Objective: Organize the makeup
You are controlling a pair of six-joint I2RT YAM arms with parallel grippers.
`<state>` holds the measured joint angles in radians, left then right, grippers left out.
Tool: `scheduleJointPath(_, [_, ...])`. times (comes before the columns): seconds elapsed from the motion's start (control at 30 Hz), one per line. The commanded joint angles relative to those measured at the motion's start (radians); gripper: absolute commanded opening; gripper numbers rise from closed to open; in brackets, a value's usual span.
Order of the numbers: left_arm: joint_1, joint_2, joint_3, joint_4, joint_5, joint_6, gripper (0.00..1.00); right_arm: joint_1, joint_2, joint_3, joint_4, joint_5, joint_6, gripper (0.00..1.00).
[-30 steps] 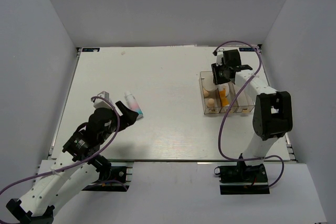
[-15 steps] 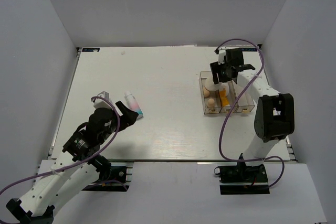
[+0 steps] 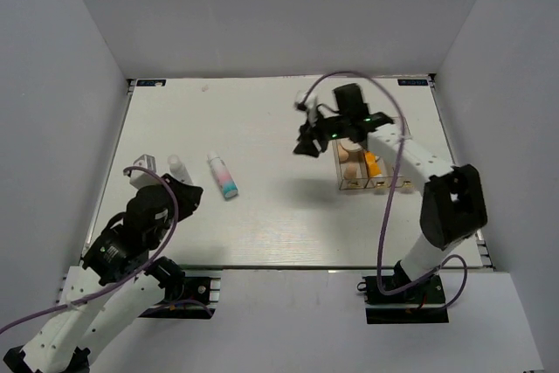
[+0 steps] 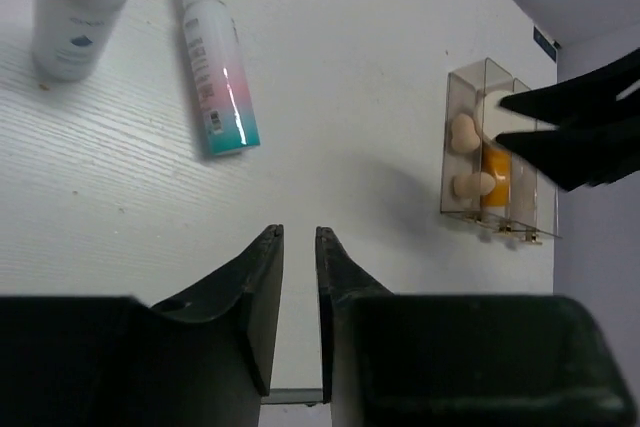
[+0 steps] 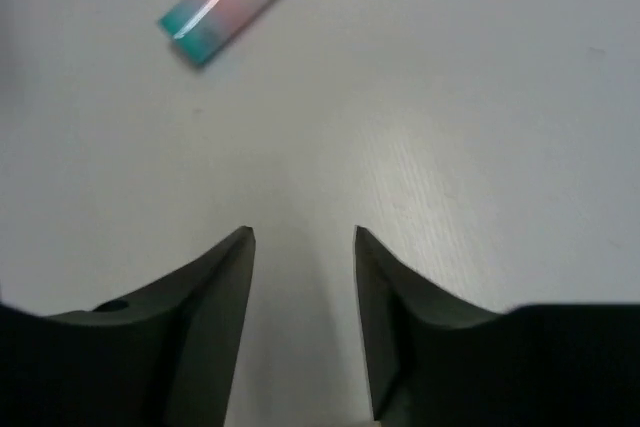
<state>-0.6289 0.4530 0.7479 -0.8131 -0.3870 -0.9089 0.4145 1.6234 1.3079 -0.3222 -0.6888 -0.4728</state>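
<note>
The white-pink-blue tube lies flat on the table, left of centre, and shows in both wrist views. A white bottle stands just left of it. Two beige sponges and the orange tube sit in the clear box. My left gripper hangs near the tube and bottle, its jaws a narrow gap apart and empty. My right gripper is open and empty over the bare table, left of the box.
White walls close in the table on three sides. The clear box stands at the right, with the right arm's forearm reaching over it. A purple cable loops above that arm.
My right gripper left the box and swung left over the table's middle. My left arm pulled back toward the near left, its jaws narrowed, and the white bottle came into sight.
</note>
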Motion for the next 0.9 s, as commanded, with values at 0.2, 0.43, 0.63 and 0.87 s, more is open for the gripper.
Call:
scheduleJointPath(0.2, [-0.003,-0.037,0.149,-0.271,-0.153,-0.093,0.70,0.383,0.381,0.350,0.017,0.169,0.457,0.88])
scheduleJointPath(0.43, [-0.003,-0.007,0.240,-0.365,-0.156,-0.090,0.72,0.501,0.536,0.528,0.043,0.533,0.681,0.89])
scheduleJointPath(0.63, [-0.003,0.013,0.242,-0.359,-0.158,-0.108,0.72,0.564,0.639,0.631,0.063,0.591,0.709,0.89])
scheduleJointPath(0.87, [-0.003,0.053,0.242,-0.340,-0.153,-0.108,0.73,0.619,0.736,0.668,0.097,0.840,0.677,0.89])
